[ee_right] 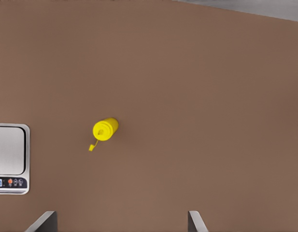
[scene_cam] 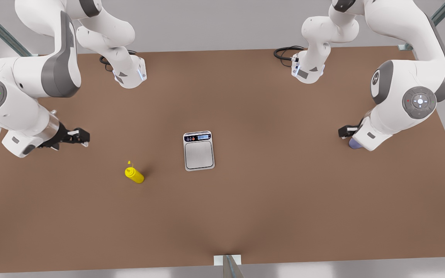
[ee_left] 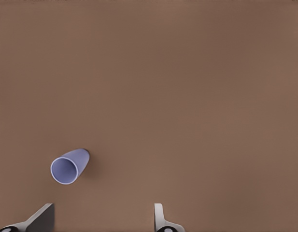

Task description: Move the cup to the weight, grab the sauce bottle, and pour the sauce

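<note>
Your landmark is the flat silver-grey digital scale (scene_cam: pixel 199 150), mid-table on the brown table (scene_cam: pixel 269 200), steel plate bare, display lit blue. The small bright yellow squeeze bottle (scene_cam: pixel 134 174) stands apart from the scale, toward the front view's left and slightly nearer the camera (nozzle cap flipped aside). The small lavender-blue tumbler (ee_left: pixel 69 166) stands upright, well off to the scale's far side on the front view's right, beneath the left gripper (ee_left: pixel 103 220): fingers spread wide, holding nothing. Your right gripper (ee_right: pixel 122 222) hovers beyond the bottle from the scale, likewise spread wide and empty.
</note>
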`<state>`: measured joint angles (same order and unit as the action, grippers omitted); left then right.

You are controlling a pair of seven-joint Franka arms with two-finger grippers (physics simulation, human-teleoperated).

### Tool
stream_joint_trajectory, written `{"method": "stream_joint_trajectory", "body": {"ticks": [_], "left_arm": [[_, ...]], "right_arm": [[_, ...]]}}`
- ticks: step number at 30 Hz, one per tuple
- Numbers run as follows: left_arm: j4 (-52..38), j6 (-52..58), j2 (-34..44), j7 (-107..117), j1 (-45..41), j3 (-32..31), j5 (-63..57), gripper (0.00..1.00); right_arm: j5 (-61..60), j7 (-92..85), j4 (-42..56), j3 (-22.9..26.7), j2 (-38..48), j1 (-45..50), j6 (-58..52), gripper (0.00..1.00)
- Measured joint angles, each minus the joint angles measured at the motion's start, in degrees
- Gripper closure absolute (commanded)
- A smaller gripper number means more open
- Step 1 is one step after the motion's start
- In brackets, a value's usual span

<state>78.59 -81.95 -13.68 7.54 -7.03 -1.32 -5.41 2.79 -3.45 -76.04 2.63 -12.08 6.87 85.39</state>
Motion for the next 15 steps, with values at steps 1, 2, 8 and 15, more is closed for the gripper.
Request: {"method": "stream_joint_trajectory", "body": {"ticks": [1,2,8,15], "left_arm": [[0.00,-0.28,0.00,0.25,-0.02,0.03,-0.05,0.00],[0.40,-0.52,0.14,0.49,0.06,0.17,-0.09,0.00],[22.76,-11.73,2.67,-4.73,22.62,3.64,-0.80,0.00],[38.52,-29.96,3.39,-15.05,25.40,6.80,-0.90,0.00]], "right_arm": [[-0.13,-0.13,-0.37,-0.02,0.02,-0.09,0.45,0.00],[-0.37,-0.40,-0.76,-0.07,-0.17,-0.29,0.83,0.00],[-18.15,-8.81,-7.13,-0.16,-10.69,-8.96,1.77,0.00],[-36.98,-35.29,-7.43,-0.15,-23.08,-18.03,-0.54,0.00]]}}
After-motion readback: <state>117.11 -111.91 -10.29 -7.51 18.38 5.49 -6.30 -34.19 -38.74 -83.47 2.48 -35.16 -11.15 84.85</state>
